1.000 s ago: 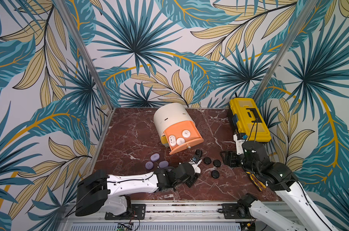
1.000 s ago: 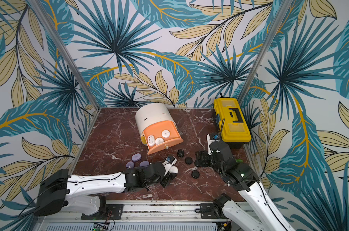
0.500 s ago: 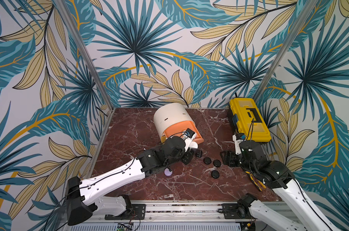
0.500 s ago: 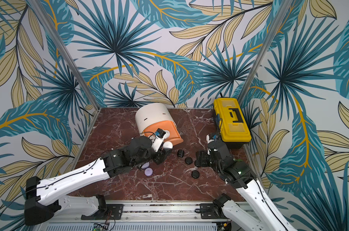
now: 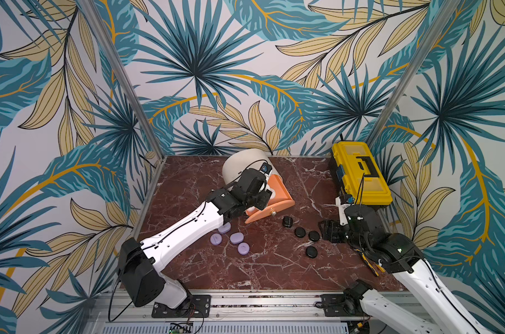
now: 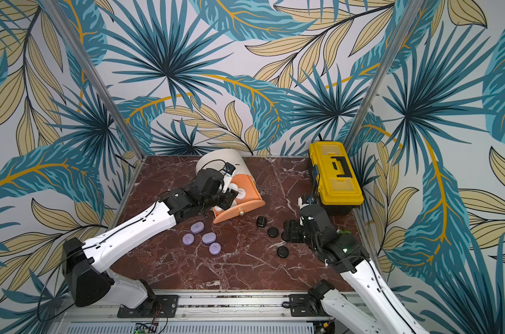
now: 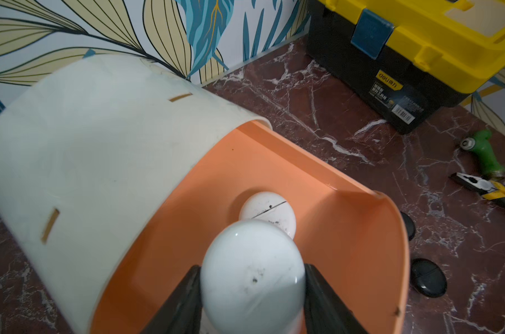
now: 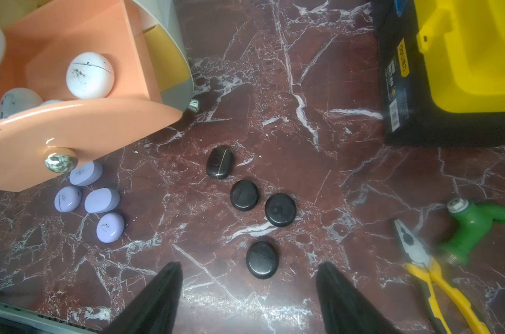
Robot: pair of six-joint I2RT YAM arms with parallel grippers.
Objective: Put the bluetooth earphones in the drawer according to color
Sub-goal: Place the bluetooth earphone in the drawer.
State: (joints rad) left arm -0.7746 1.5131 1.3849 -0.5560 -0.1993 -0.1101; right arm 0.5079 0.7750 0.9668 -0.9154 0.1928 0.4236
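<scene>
- Just now the left arm has swung away from the front of the surface [image 5: 274,269], where it was low beside the purple cases [image 5: 236,237]. Those four lie loose in a cluster just in front of the drawer's left corner.
- The left gripper [image 7: 252,300] is clenched on a white case [image 7: 251,269] and hangs over the open peach drawer [image 7: 346,231] of the cabinet [image 7: 86,144], with the case not yet let go.
- Other white cases [image 8: 89,75] already lie in that drawer, so I judge peach to be the white drawer and this case to need only a release.
- The held case's long axis runs out from between the fingers, which pinch its narrow width, and its rounded end points toward the cabinet. The drawer is pulled out toward the front of the surface, slanted to the right, with its knob facing forward.
- Four black cases [image 5: 299,232] lie on the surface between the drawer and the right arm, none sorted yet.
- The right gripper [image 5: 329,231] has hardly shifted. Its jaws are spread and empty above the black cases.
</scene>
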